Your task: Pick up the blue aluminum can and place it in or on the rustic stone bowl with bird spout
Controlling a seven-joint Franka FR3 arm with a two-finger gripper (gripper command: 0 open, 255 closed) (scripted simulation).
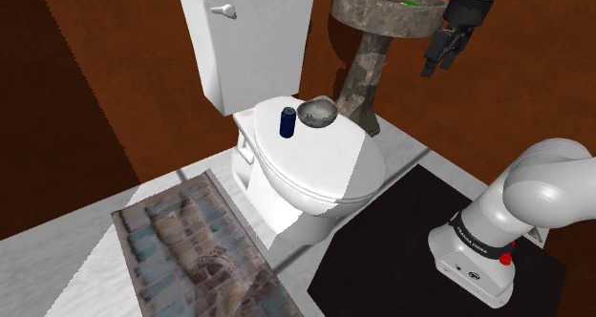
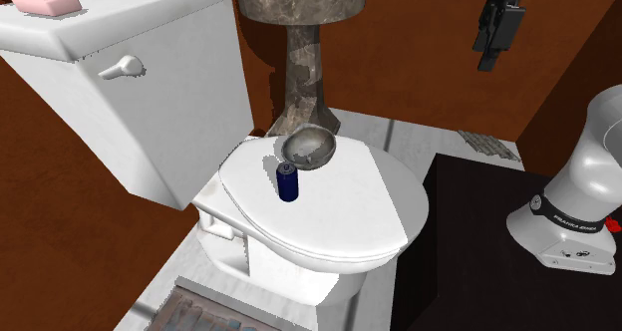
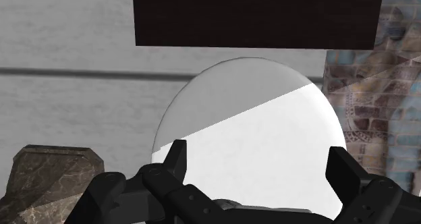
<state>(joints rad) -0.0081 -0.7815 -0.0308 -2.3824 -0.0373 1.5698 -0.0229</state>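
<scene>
Starting nearest the shoulder camera, the arm's white base [image 1: 475,253] is seen on the black stand [image 1: 382,248], at five o'clock in that view. A patterned rug [image 1: 191,253] is laid on the pale floor [image 1: 48,263] at seven o'clock, beside the toilet. The toilet's white lid [image 1: 320,167] is lowered, and both task things are set on its rear part, close to the tank [image 1: 250,48].

The blue can [image 1: 287,121] is stood upright there. The grey stone bowl [image 1: 317,113] is placed just beside it, at two o'clock from the can in the shoulder view and at one o'clock in the second exterior view. Whether the two touch cannot be told. Nothing is seen inside the bowl.

A pink soap [image 2: 45,2] is laid on the tank's top in the second exterior view. Behind the bowl, at one o'clock from it, a mottled stone sink [image 1: 382,14] is raised on its pedestal against the brown wall [image 1: 124,95].

The gripper [image 1: 437,65] is held high in the air beside the sink, at two o'clock from the bowl and well apart from the can. In the wrist view its fingers [image 3: 177,155] are spread wide with nothing clasped. The lid is seen far beyond them, and the stand beyond that.
</scene>
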